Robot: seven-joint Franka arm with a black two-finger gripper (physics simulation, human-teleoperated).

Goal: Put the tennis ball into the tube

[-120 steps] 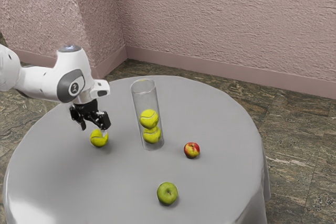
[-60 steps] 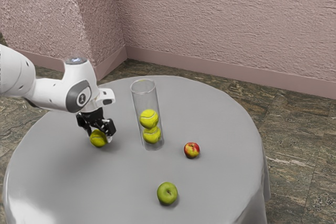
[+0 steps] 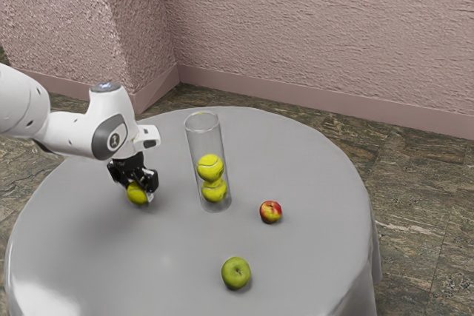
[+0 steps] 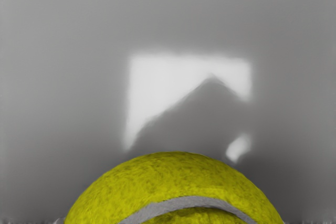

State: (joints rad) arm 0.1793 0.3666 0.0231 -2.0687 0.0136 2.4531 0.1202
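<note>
Tennis ball (image 3: 136,193) gripped low at the desk (image 3: 174,257), tube standing apart

Jaws clamped on the tennis ball, one on either side, the far one partly hidden. Ball sits below the hand, right between their lower ends, its underside bulging out beneath them. Very close to the cloth; whether it touches, cannot tell. Wrist view: the ball's rounded flank right under the hand, centred, yellow-green fuzz plain to see.

Lie of the ball: round, so no long axis to log and no end to point anywhere. Pale seam (image 4: 194,201) bows across the flank turned to the wrist camera.

Tube (image 3: 204,137): clear, upright on the desk, long axis vertical, open mouth up. Stands to the exterior view's right of the jaws, well apart from the held ball. Two other balls (image 3: 210,167) inside, stacked one on the other in the lower part, room above them.

Also noted: red-and-yellow apple (image 3: 270,212) near the tube, on its exterior-view right; green apple (image 3: 236,273) toward the exterior camera. Grey cloth over the desk. In the wrist view, a bright patch (image 4: 157,80) on the cloth beyond the ball, cut into by a peaked shadow (image 4: 194,114)
</note>
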